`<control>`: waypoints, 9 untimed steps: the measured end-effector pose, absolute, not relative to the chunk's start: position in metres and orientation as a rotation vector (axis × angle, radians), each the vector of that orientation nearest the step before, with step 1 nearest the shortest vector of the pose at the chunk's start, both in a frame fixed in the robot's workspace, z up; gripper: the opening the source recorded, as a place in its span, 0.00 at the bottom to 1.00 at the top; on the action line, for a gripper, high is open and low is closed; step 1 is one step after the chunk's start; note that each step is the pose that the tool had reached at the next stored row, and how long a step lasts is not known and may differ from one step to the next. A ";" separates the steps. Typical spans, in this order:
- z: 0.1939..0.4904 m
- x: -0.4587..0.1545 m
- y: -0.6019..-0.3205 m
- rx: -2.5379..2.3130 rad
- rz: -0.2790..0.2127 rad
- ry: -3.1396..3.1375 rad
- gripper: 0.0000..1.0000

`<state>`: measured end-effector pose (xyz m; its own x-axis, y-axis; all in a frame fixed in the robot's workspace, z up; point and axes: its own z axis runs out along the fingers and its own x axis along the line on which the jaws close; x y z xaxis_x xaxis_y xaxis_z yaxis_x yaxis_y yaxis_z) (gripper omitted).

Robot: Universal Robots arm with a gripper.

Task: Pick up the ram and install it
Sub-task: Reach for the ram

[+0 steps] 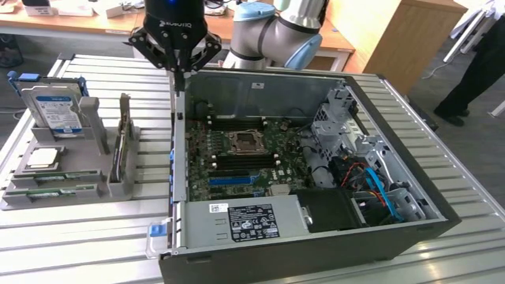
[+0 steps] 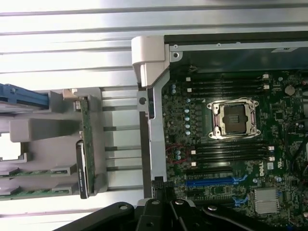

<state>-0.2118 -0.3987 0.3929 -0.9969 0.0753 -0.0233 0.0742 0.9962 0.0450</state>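
Two green ram sticks (image 1: 61, 176) lie flat in the front slots of a grey holder (image 1: 87, 118) at the exterior view's left; the wrist view shows them too (image 2: 38, 171). My gripper (image 1: 183, 72) hangs shut and empty above the back corner of the open computer case (image 1: 180, 154), over its wall nearest the holder. In the wrist view the shut gripper (image 2: 159, 185) stands over that same wall. The motherboard (image 1: 272, 168) lies inside with black memory slots (image 2: 228, 154) on both sides of the open CPU socket (image 2: 234, 119).
The holder also carries an upright hard drive (image 1: 54, 112), a CPU chip (image 1: 44, 158) and a dark expansion card (image 1: 122, 142) standing on edge. A long blue slot (image 2: 216, 182) sits near the memory slots. A person's legs (image 1: 481, 65) stand at the exterior view's right.
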 end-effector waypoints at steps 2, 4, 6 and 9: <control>0.393 -0.216 -0.399 0.117 0.069 3.114 0.11; 0.393 -0.220 -0.399 0.117 0.069 3.114 0.11; 0.393 -0.224 -0.399 0.117 0.069 3.114 0.11; 0.393 -0.230 -0.399 0.117 0.069 3.114 0.11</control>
<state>-0.2305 -0.3986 0.3927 -0.9969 0.0753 -0.0233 0.0742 0.9962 0.0451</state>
